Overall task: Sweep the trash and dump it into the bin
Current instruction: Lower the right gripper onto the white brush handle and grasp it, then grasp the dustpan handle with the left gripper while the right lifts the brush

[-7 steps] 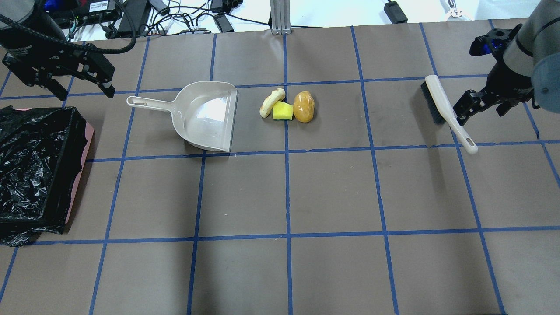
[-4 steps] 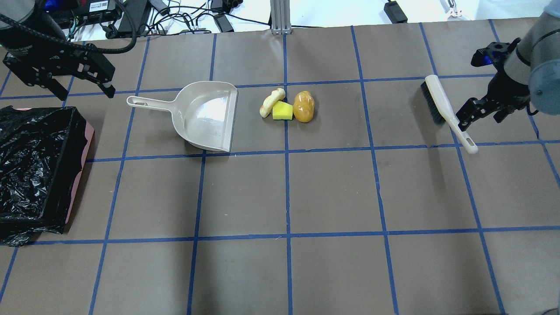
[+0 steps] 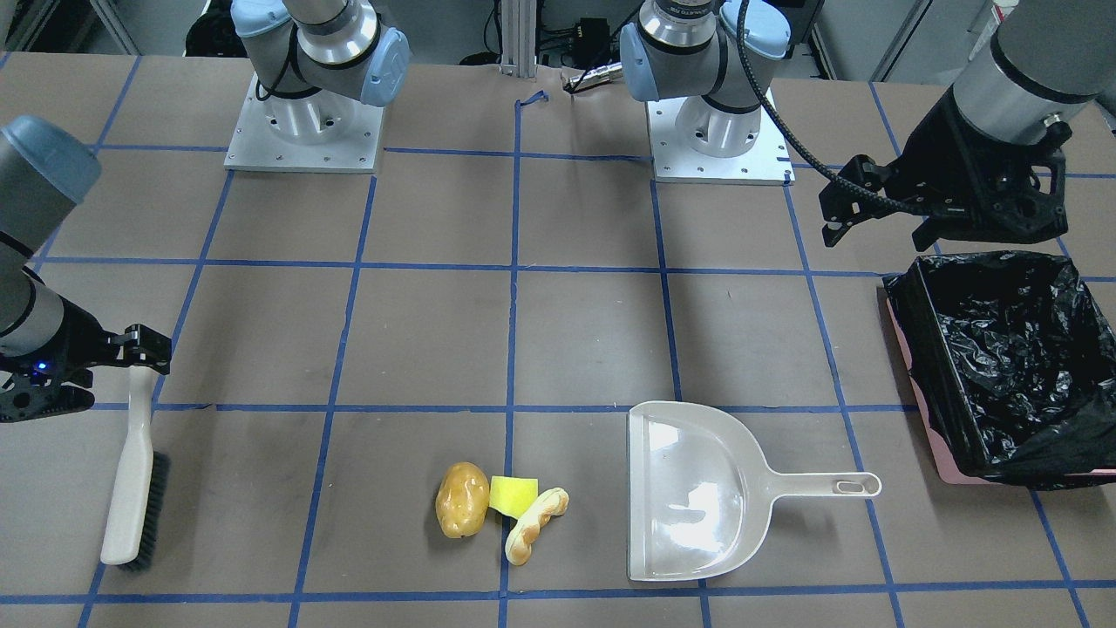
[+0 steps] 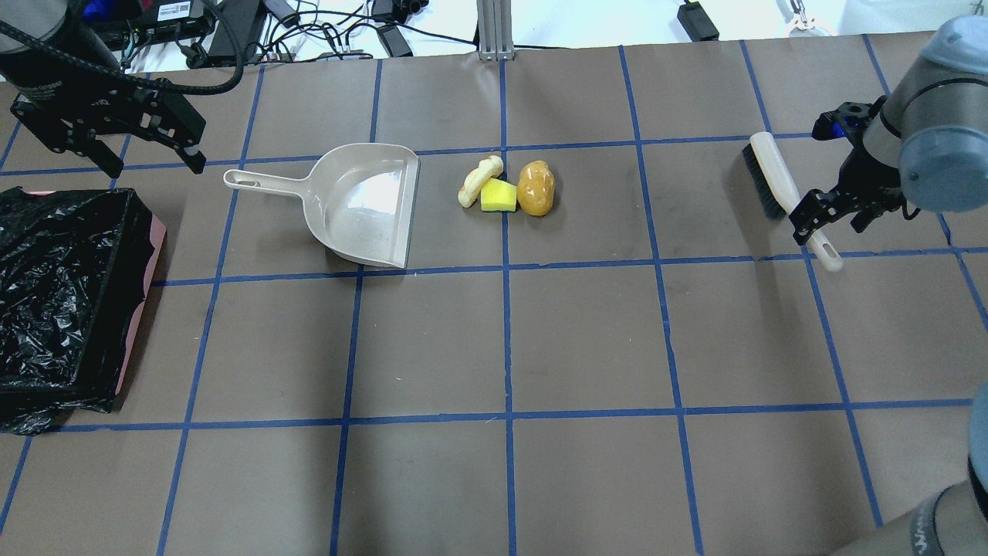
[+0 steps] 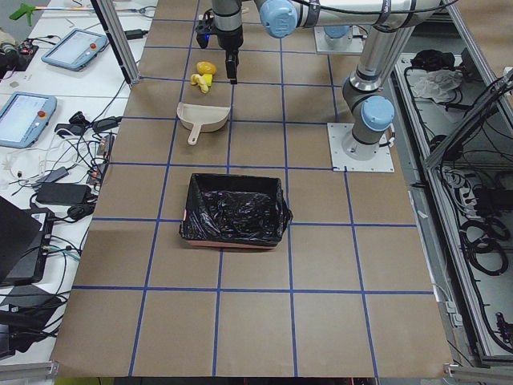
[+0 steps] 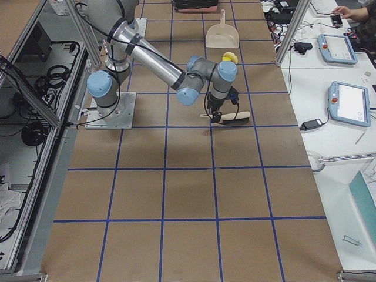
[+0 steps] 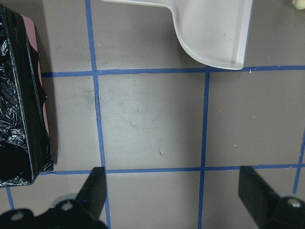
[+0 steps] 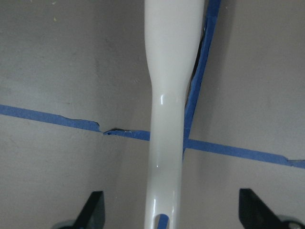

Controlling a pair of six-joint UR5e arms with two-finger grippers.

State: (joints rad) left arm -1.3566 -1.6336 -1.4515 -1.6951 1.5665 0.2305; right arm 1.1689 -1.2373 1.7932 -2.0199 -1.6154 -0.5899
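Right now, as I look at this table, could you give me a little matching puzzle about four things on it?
1 dustpan
2 brush
3 bin
4 wedge block

A lined with black plastic
B yellow-green
C handle under the open right claw
D beige and empty

Pairs: 1-D, 2-C, 3-A, 4-B.

left gripper [image 4: 154,158] splayed, right gripper [image 4: 827,224] splayed

A glossy cream brush handle [image 8: 167,119] is seen running down the middle over the brown table [image 8: 71,57], where blue tape lines [image 8: 47,117] are crossed beneath it, and it is flanked by the right gripper [image 8: 174,212], whose dark fingertips [image 8: 94,211] are set wide apart, clear of it.
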